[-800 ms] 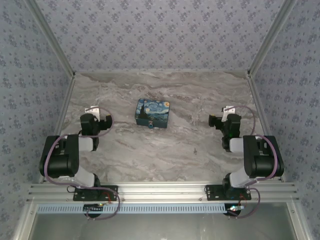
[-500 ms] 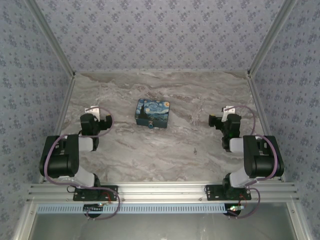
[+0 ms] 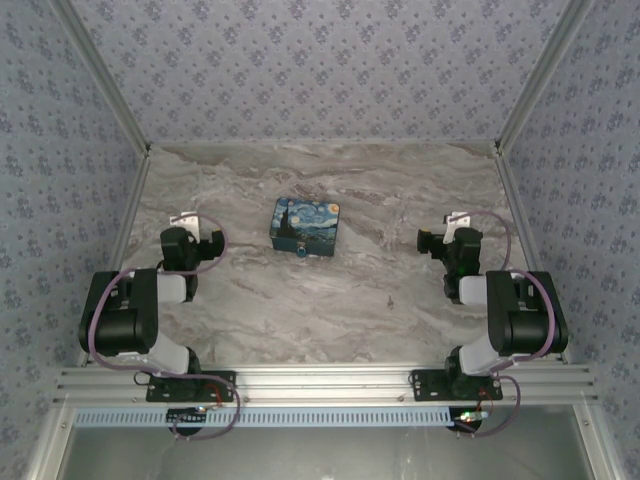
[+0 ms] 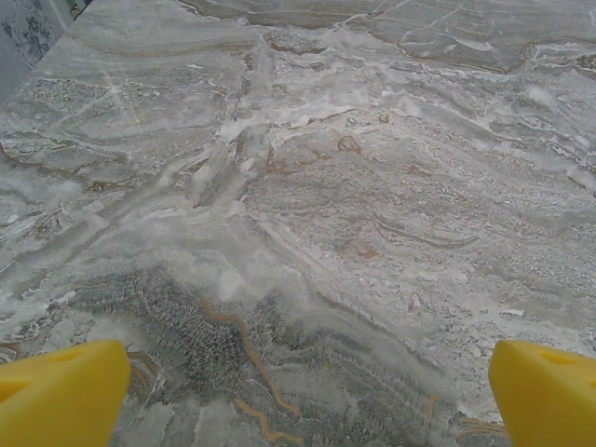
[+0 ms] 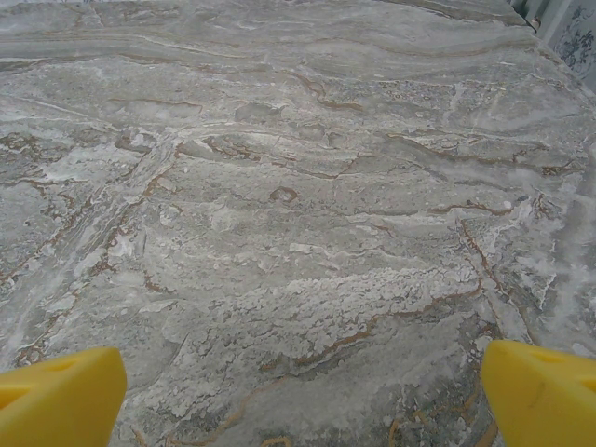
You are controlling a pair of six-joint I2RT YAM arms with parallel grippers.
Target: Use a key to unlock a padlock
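Note:
The tiny teal-blue padlock (image 3: 300,252) hangs at the front face of the starry-night painted box (image 3: 305,226) in the middle of the marble table. The key (image 3: 389,298) is a grey speck lying on the table, right of and nearer than the box. My left gripper (image 3: 190,224) rests low at the left side, well apart from the box. My right gripper (image 3: 452,230) rests low at the right, behind the key. In each wrist view the yellow fingertips (image 4: 58,391) (image 5: 540,391) stand wide apart over bare marble: left gripper (image 4: 307,400) and right gripper (image 5: 303,400) are open and hold nothing.
Patterned walls enclose the marble table (image 3: 330,180) on the left, back and right. An aluminium rail (image 3: 320,382) with both arm bases runs along the near edge. Bare marble lies between the box and each arm.

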